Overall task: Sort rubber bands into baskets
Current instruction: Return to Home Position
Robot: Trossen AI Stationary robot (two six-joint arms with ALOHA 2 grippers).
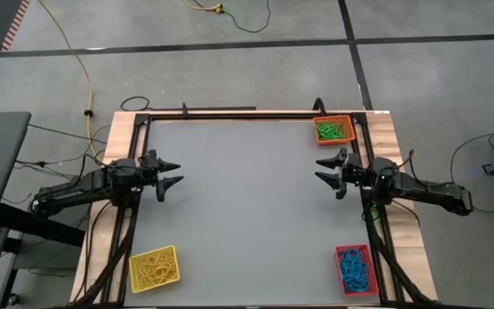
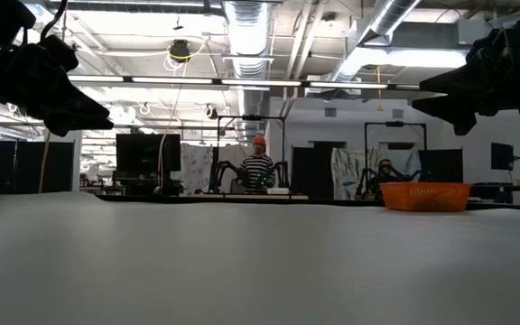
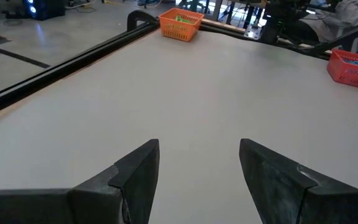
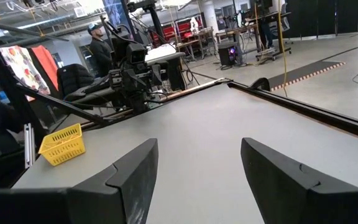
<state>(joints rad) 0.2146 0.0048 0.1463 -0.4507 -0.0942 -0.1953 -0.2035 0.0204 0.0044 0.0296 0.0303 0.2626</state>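
Evidently home pose: left tool (image 1: pixel 175 173) and right tool (image 1: pixel 321 170) hang spread open, empty, over opposite side edges of the bench (image 1: pixel 247 206), since the rubber bands (image 1: pixel 154 269) all sit in the baskets (image 1: pixel 334 119) at three bench corners.

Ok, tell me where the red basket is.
High view: the red basket sits at the lower-right corner of the table, on the robot's right, holding blue rubber bands; the orange basket takes the upper-right one.
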